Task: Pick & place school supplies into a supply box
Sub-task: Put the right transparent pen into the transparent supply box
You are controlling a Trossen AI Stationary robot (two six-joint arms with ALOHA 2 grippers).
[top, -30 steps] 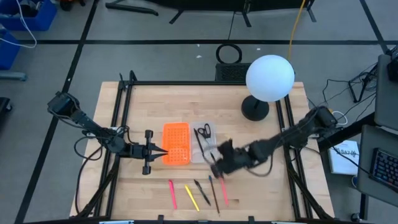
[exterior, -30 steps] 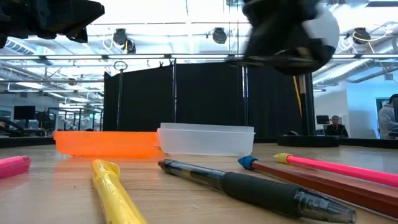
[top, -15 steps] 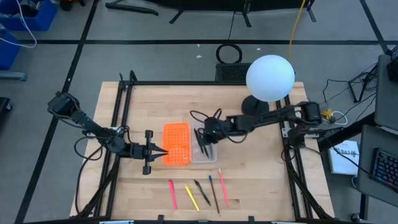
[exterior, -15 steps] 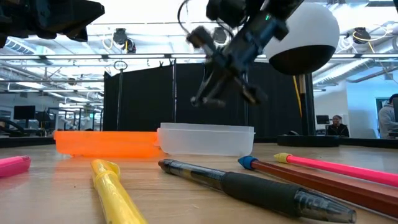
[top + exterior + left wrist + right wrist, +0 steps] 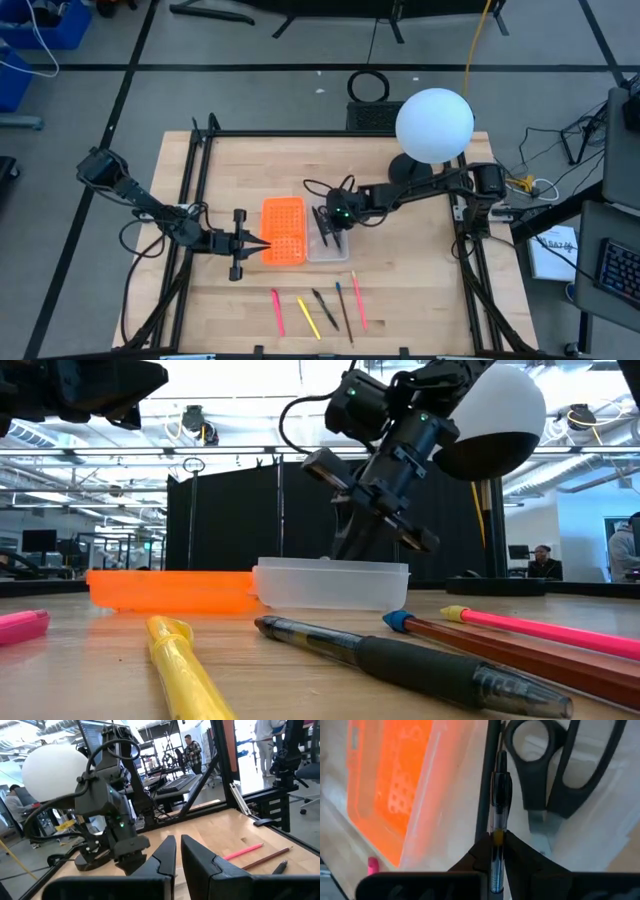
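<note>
Clear tray (image 5: 451,795) now lies right under the right gripper (image 5: 496,840), which swung over from the loose pens (image 5: 325,310), pinching a pen (image 5: 499,815) beside the scissors (image 5: 560,767); release looks next. Left gripper (image 5: 262,244), nearly shut and empty, waits.

Right gripper (image 5: 496,851) pinching a black pen (image 5: 499,815) between its fingers, pen lying along the clear tray (image 5: 455,795), black-handled scissors (image 5: 560,770) just beside it — orange gridded panel (image 5: 395,780) adjoining, pink tip (image 5: 372,866) on bare wood beyond.

White globe lamp (image 5: 434,125) on wooden table (image 5: 400,290).
</note>
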